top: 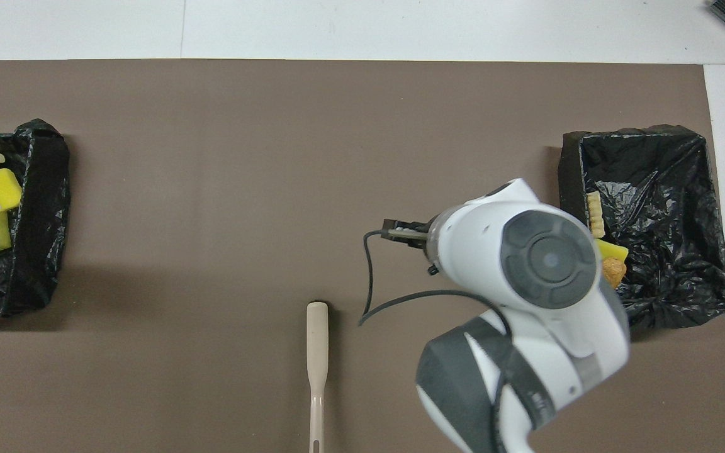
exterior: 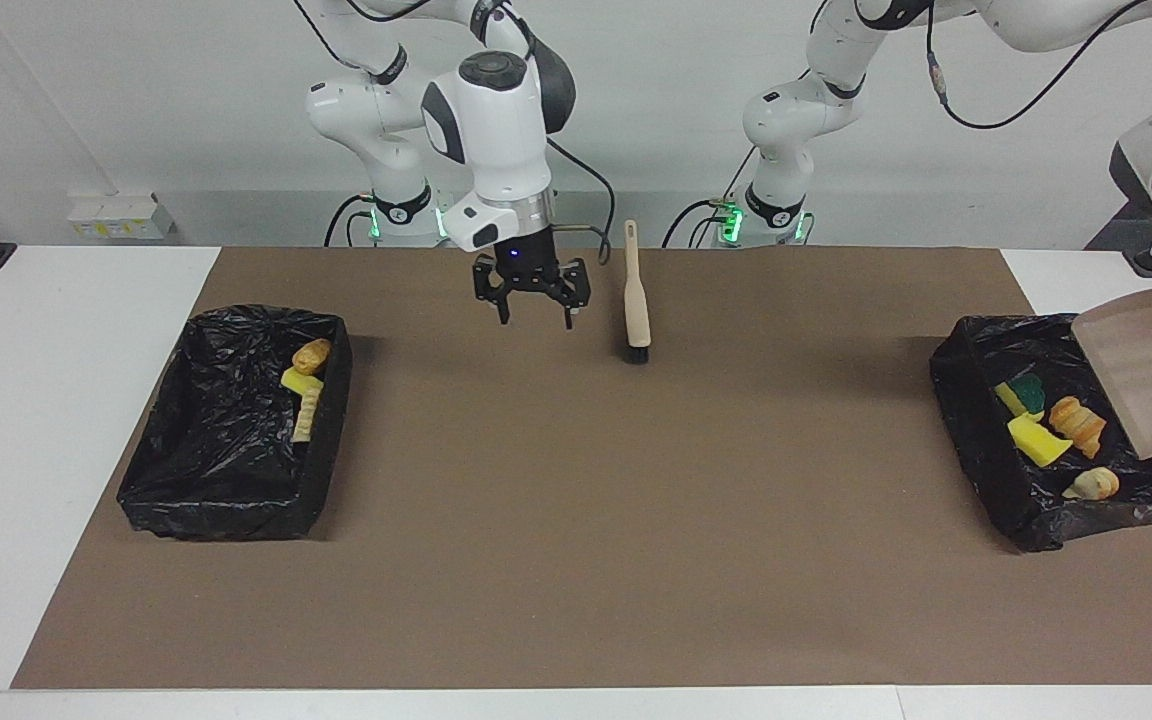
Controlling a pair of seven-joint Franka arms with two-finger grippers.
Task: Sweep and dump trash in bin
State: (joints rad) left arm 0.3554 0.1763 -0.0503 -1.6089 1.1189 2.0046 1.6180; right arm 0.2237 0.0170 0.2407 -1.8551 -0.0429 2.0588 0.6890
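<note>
Yellow and tan-orange trash point(exterior: 1051, 432) in black-lined bins point(exterior: 976, 420), beige brush point(exterior: 637, 305), brown mat point(exterior: 576, 500).

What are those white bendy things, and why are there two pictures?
They are two robot arms with pincer hands, called grippers. One picture looks at the robots from across the table. The other looks down from above them.

On the brown mat lies a brush. There is a black bin at the right arm's end and another at the left arm's end. Both hold trash: yellow sponge bits and bready lumps.

The right gripper hangs open and empty over the mat, beside the brush. The left gripper is out of sight past the picture's edge. Its arm seems to hold the dustpan tipped over the bin at its end.
</note>
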